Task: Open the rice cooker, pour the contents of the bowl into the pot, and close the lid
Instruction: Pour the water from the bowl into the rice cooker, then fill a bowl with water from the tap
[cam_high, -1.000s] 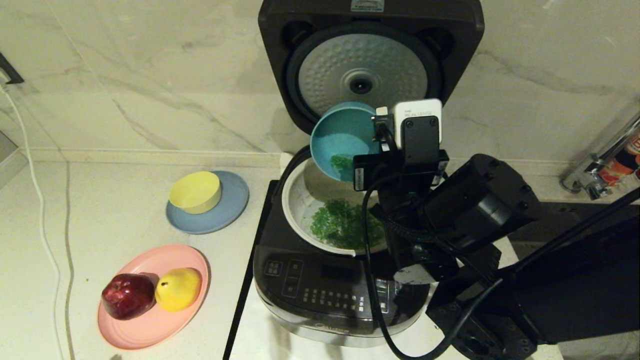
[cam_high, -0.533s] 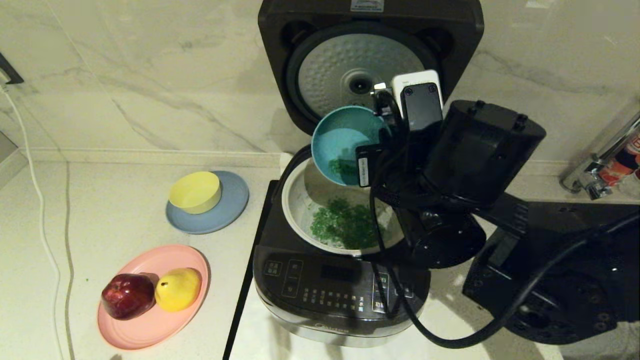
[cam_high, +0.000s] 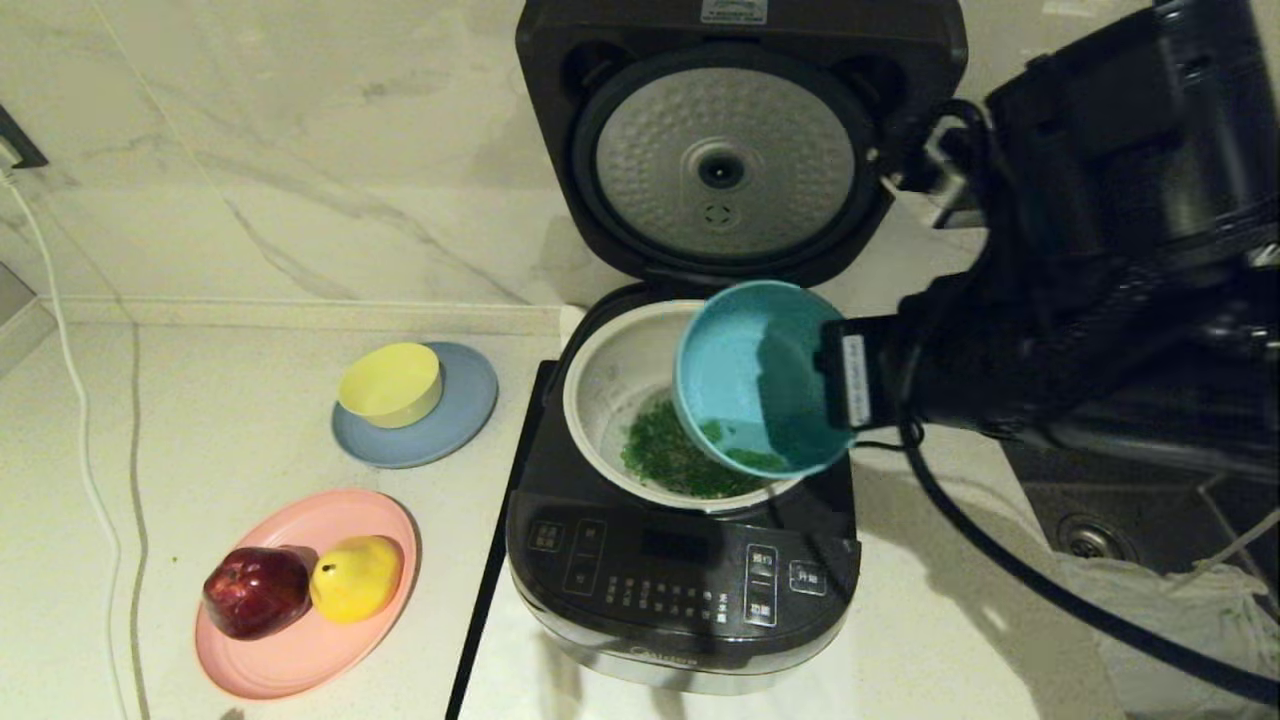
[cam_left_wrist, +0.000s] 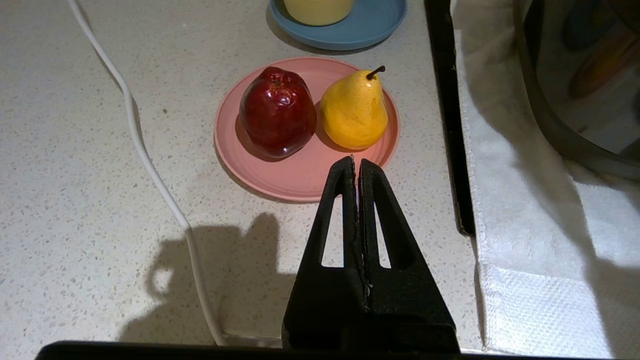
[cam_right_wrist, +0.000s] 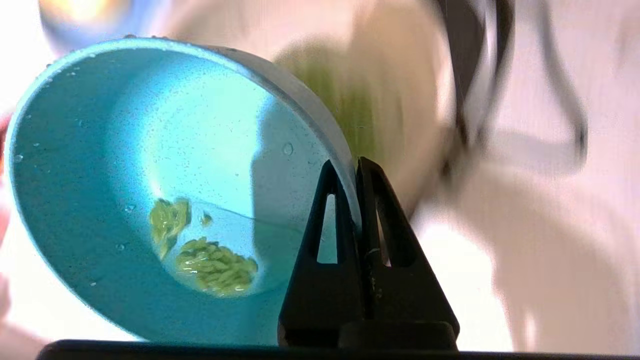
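A: Currently on the pour step. Right claw (cam_right_wrist: 356, 167) is clenched on the rim of the teal bowl (cam_high: 760, 375), which hangs tilted over the right side of the cream inner pot (cam_high: 610, 375), mouth turned toward the head camera.

B: Contents?

A: Most of the green chopped bits (cam_high: 665, 460) lie on the pot's floor. A small clump clings inside the bowl, seen in the right wrist view.

B: Lid?

A: Lid (cam_high: 740, 140) stands upright behind the pot, dimpled silver disc facing forward. Rice cooker (cam_high: 660, 590) sits on a white cloth on the desk (cam_high: 230, 420).

B: Left claw?

A: Left claw (cam_left_wrist: 356, 165) pressed shut on nothing, parked above the desk, left of the cooker, near the pink plate (cam_left_wrist: 300, 182).

B: Next move?

A: Judgement: tip further to shed the clump, or set the bowl down beside the cooker. Closing needs the bowl clear of the lid's swing.
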